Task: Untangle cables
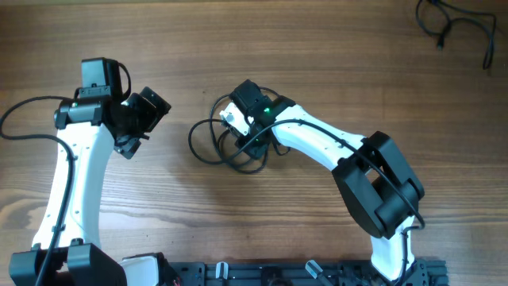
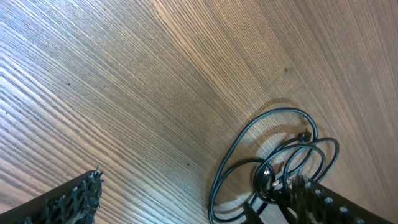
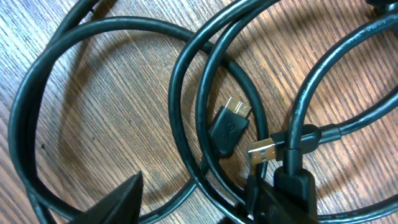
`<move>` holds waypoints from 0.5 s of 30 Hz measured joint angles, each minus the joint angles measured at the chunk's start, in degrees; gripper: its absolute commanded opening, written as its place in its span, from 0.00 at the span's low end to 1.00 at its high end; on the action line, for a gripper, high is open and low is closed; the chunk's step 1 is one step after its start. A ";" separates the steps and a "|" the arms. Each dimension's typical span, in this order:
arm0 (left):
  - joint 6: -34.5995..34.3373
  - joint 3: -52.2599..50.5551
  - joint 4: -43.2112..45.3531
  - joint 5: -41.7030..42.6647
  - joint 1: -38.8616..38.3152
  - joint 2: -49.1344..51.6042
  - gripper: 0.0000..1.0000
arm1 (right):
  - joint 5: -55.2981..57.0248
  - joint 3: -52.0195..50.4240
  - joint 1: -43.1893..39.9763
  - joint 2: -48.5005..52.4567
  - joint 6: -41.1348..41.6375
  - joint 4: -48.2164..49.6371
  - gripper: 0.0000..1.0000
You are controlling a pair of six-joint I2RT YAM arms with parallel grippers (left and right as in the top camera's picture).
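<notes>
A tangle of thin black cables (image 1: 208,148) lies in overlapping loops at the table's middle. My right gripper (image 1: 236,119) is down over its right side. In the right wrist view its jaws (image 3: 205,186) stand apart, straddling several strands (image 3: 186,93); the right finger (image 3: 292,196) rests against a cable, the left finger (image 3: 121,199) touches none. Two plug ends lie just ahead, one silvery (image 3: 233,109) and one gold (image 3: 264,151). My left gripper (image 1: 139,123) hangs wide open to the left of the tangle, holding nothing. The left wrist view shows the coil (image 2: 273,158) by its right finger (image 2: 323,202).
Another thin black cable (image 1: 460,22) lies apart at the far right corner of the wooden table (image 1: 317,48). The left arm's own thicker wire (image 1: 20,119) loops out at the left edge. A black rail (image 1: 302,274) runs along the front edge.
</notes>
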 measured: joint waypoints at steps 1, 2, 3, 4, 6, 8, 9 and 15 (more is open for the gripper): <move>-0.02 0.00 -0.04 0.00 0.02 0.00 1.00 | 0.15 0.00 0.00 0.00 0.02 0.00 0.45; -0.02 0.00 -0.09 0.02 0.02 0.00 1.00 | 0.17 0.00 0.00 0.00 0.00 -0.04 0.45; -0.02 0.00 -0.20 0.00 0.02 0.00 1.00 | 0.15 0.00 0.00 0.00 0.00 -0.33 0.43; -0.04 0.00 -0.42 0.02 0.02 0.00 1.00 | 0.13 0.00 0.00 0.00 0.00 -0.59 0.43; -0.04 0.00 -0.48 0.00 0.02 0.00 1.00 | 0.15 0.00 0.00 0.00 0.00 -0.85 0.43; -0.04 0.00 -0.48 0.02 0.02 0.00 1.00 | 0.15 0.00 0.00 0.00 -0.02 -1.29 0.41; -0.02 0.00 -0.50 0.00 0.02 0.00 1.00 | 0.15 0.00 0.00 0.00 -0.11 -1.68 0.40; -0.02 0.00 -0.68 0.00 0.02 0.00 1.00 | -0.04 0.00 0.00 0.00 -0.96 -2.10 0.04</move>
